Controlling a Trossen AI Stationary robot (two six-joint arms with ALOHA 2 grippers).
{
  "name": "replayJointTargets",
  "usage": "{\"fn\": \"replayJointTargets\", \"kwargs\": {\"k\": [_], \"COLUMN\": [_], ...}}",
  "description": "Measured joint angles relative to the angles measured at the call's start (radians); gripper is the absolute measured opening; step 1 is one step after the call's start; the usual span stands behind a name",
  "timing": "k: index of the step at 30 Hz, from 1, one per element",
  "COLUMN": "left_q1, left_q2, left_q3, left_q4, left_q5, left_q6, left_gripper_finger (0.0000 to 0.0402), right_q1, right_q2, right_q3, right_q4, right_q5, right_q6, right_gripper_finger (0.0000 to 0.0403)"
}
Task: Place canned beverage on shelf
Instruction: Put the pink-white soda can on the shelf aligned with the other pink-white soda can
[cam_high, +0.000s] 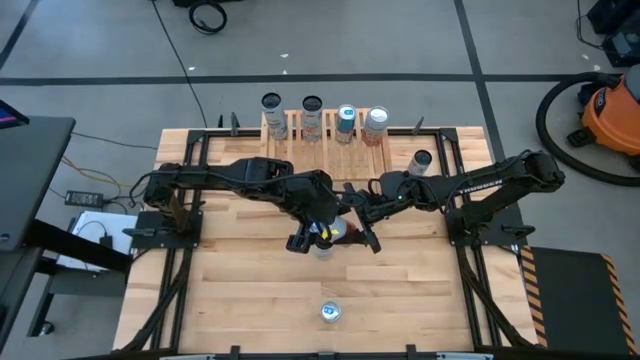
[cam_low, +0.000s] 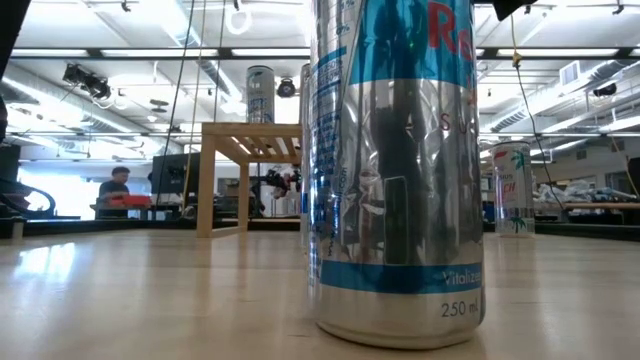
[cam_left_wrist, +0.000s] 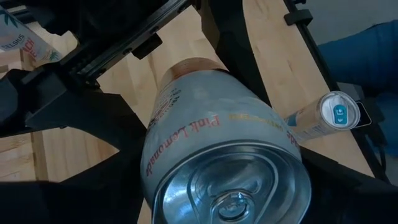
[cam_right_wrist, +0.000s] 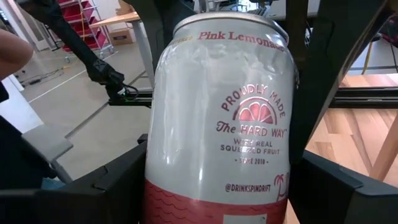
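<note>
Eight cans total. Four stand on the shelf (cam_high: 322, 128) at the table's (cam_high: 240, 290) far edge. One can (cam_high: 421, 160) is loose right of the shelf, one blue can (cam_high: 331, 312) near the front edge, one partly hidden under the left gripper. The pink lemonade can (cam_high: 335, 232) is mid-table, with left gripper (cam_high: 312, 232) and right gripper (cam_high: 358, 232) both clamped on it.
</note>
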Motion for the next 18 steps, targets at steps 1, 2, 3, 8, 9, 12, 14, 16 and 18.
{"fn": "replayJointTargets", "kwargs": {"k": [1, 2, 3, 8, 9, 12, 14, 16, 18], "left_q1": [0.000, 0.000, 0.002, 0.003, 0.003, 0.003, -0.002, -0.004, -0.004], "left_q2": [0.000, 0.000, 0.000, 0.000, 0.000, 0.000, 0.000, 0.000, 0.000], "left_q3": [0.000, 0.000, 0.000, 0.000, 0.000, 0.000, 0.000, 0.000, 0.000], "left_q4": [-0.001, -0.002, -0.001, 0.011, 0.011, 0.003, 0.003, 0.008, 0.011], "left_q5": [0.001, 0.001, 0.001, -0.002, -0.002, -0.003, -0.006, -0.010, -0.009], "left_q6": [0.001, 0.001, 0.001, -0.005, -0.006, -0.004, -0.003, -0.008, -0.008], "left_gripper_finger": [0.0315, 0.0315, 0.0315, 0.0315, 0.0315, 0.0315, 0.0315, 0.0315, 0.0315], "right_q1": [0.000, 0.000, 0.000, 0.000, 0.000, 0.000, 0.000, 0.000, 0.000], "right_q2": [0.000, 0.000, 0.000, 0.000, 0.000, 0.000, 0.000, 0.000, 0.000], "right_q3": [0.000, 0.000, 0.000, 0.000, 0.000, 0.000, 0.000, 0.000, 0.000], "right_q4": [0.000, 0.000, 0.000, 0.000, 0.000, -0.002, -0.002, -0.002, -0.002], "right_q5": [0.002, 0.001, 0.001, 0.002, 0.002, 0.002, 0.004, 0.004, 0.005], "right_q6": [0.000, -0.001, -0.002, -0.003, -0.002, -0.005, -0.008, -0.008, -0.009], "right_gripper_finger": [0.0318, 0.0318, 0.0318, 0.0318, 0.0318, 0.0318, 0.0318, 0.0318, 0.0318]}}
